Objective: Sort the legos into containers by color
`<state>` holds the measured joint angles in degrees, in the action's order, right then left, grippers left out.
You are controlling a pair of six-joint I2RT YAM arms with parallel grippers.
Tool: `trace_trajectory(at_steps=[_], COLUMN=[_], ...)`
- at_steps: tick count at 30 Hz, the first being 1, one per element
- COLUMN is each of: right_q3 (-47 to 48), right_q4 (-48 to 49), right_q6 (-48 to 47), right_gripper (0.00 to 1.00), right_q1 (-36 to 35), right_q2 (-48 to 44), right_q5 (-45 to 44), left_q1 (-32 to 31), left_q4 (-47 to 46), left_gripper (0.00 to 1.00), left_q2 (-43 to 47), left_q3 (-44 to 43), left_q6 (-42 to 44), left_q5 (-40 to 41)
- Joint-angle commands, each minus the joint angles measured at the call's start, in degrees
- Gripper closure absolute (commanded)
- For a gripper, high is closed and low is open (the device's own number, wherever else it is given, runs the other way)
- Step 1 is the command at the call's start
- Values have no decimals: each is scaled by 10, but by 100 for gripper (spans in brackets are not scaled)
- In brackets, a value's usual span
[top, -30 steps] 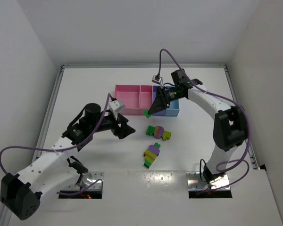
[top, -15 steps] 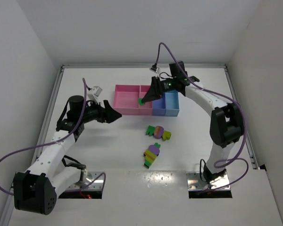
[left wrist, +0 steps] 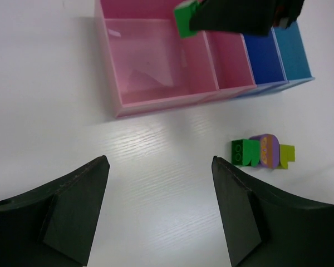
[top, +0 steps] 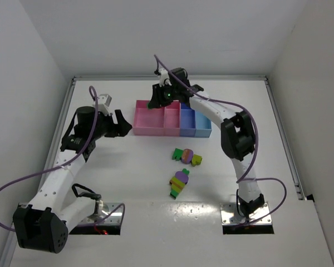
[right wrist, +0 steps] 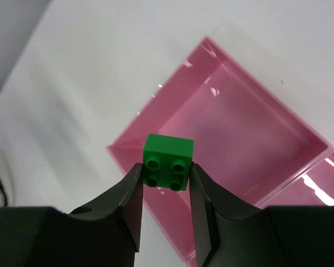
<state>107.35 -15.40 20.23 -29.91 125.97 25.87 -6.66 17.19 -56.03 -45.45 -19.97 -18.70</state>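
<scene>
My right gripper (right wrist: 166, 173) is shut on a green brick (right wrist: 168, 161), studs toward the camera. It hangs above the wide pink bin (right wrist: 250, 139), near that bin's far left corner; in the top view this gripper (top: 155, 103) is at the bin's back edge. The left wrist view shows the same green brick (left wrist: 185, 19) over the wide pink bin (left wrist: 145, 67). My left gripper (left wrist: 158, 162) (top: 122, 123) stands open and empty over bare table, left of the bins. Two multicoloured clumps (top: 187, 156) (top: 180, 182) lie in front of the containers.
Right of the wide pink bin (top: 147, 132) come the narrow pink bin (top: 171, 132), the blue bin (top: 187, 133) and the light blue bin (top: 204, 133). The bins visible from the wrists look empty. White walls close in the table on three sides.
My right arm swung left from the blue bins to the wide pink bin, carrying the green brick. My left arm pulled back to the left, away from the clumps, and its jaws widened slightly.
</scene>
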Motion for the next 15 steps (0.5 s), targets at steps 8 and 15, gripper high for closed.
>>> trace_trajectory(at_steps=[8,15], right_q3=[30,-40], right_q4=[-23,-17], right_q6=[-65,-65], right_gripper=[34,22], right_q1=[-21,-5], right_q2=[42,-85], right_q5=[-72,-42], left_q1=[12,-33], left_q4=[35,8], left_gripper=[15,15], left_q2=[-8,-8], left_q3=[-48,-32], left_q6=[51,134], left_q5=[31,-28])
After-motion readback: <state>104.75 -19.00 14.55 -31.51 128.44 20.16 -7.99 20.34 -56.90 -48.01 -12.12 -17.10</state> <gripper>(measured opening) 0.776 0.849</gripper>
